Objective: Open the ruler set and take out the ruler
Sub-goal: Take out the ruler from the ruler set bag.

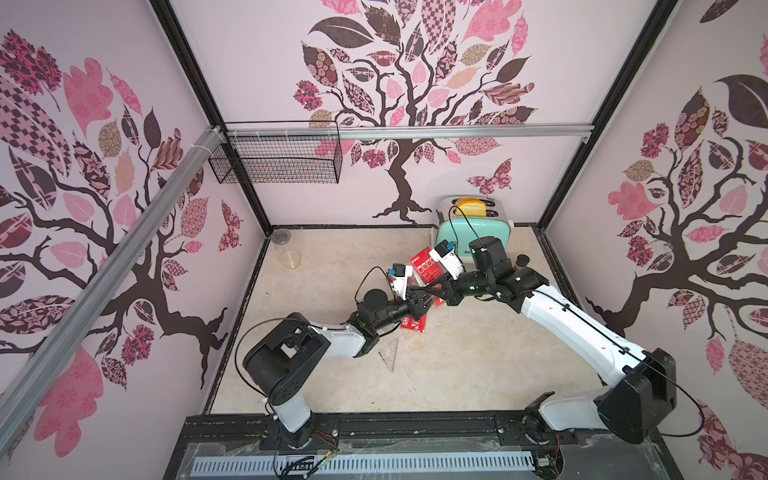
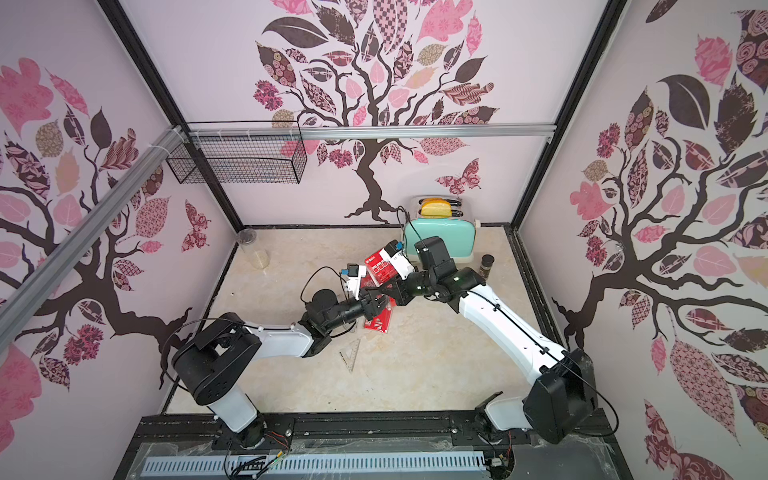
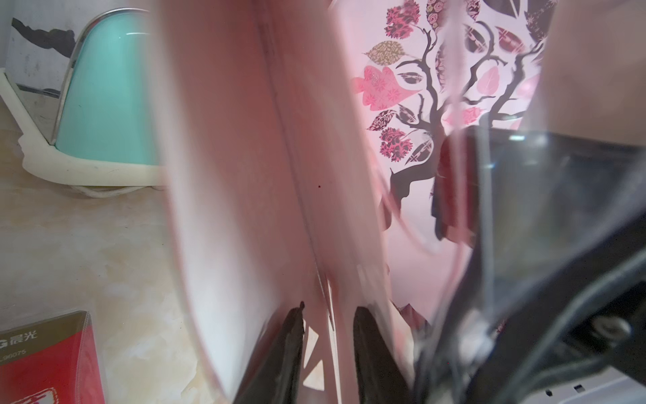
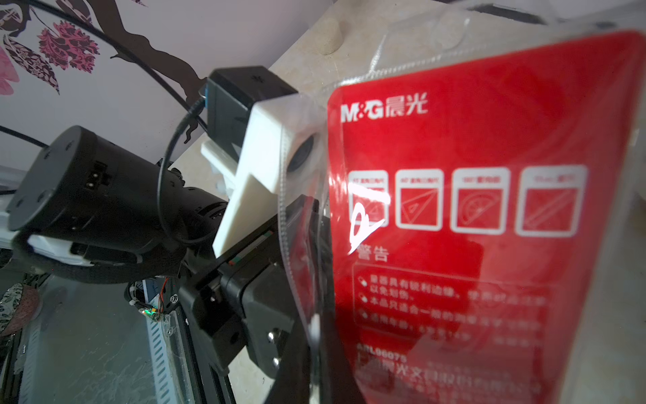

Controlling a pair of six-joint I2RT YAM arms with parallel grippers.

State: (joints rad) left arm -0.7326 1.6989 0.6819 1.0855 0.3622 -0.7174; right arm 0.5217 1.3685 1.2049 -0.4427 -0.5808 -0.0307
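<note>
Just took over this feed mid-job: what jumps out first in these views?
The red ruler-set pouch, raised above mid-table where the right gripper pinches it and the left gripper meets it. A clear set square lies on the table near the left arm. At the back, a mint toaster with yellow toast.

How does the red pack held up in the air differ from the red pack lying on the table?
The raised pack hangs tilted above the table, pinched by the right hand; the lower pack lies flat, with no hand on it. The raised pack shows a row of white picture boxes; the lower pack's face is partly hidden from above. Both are glossy red with the same brand print.
</note>
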